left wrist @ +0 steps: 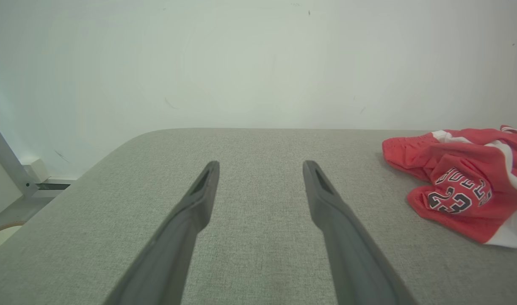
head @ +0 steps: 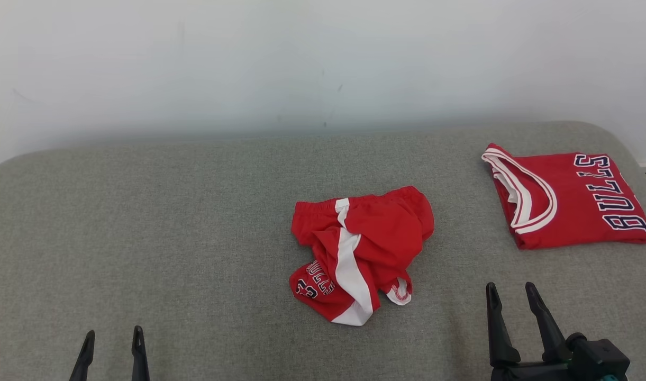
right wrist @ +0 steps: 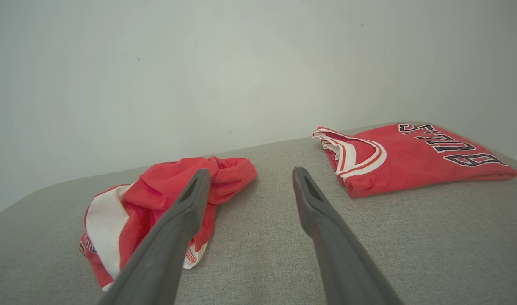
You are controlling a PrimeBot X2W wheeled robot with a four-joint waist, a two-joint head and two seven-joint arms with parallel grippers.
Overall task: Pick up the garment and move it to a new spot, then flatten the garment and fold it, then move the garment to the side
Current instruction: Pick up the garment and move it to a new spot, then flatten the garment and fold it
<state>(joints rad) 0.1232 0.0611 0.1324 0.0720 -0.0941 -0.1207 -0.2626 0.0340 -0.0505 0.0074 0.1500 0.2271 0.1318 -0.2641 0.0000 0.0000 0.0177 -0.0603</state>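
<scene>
The garment (head: 361, 248) is a pair of red shorts with white side stripes, crumpled in a heap at the middle of the grey padded surface (head: 196, 222). It also shows at the right edge of the left wrist view (left wrist: 461, 182) and at the left of the right wrist view (right wrist: 156, 203). My left gripper (head: 114, 337) stands open at the lower left, well away from the shorts. At the lower right my right gripper (head: 512, 290) is open too, a short way right of the heap. Nothing sits between either pair of fingers.
A folded red jersey (head: 569, 198) with dark lettering lies at the far right of the surface, beyond my right gripper. A pale wall (head: 323, 63) runs behind the surface. Past the surface's left edge a metal frame (left wrist: 6, 165) shows.
</scene>
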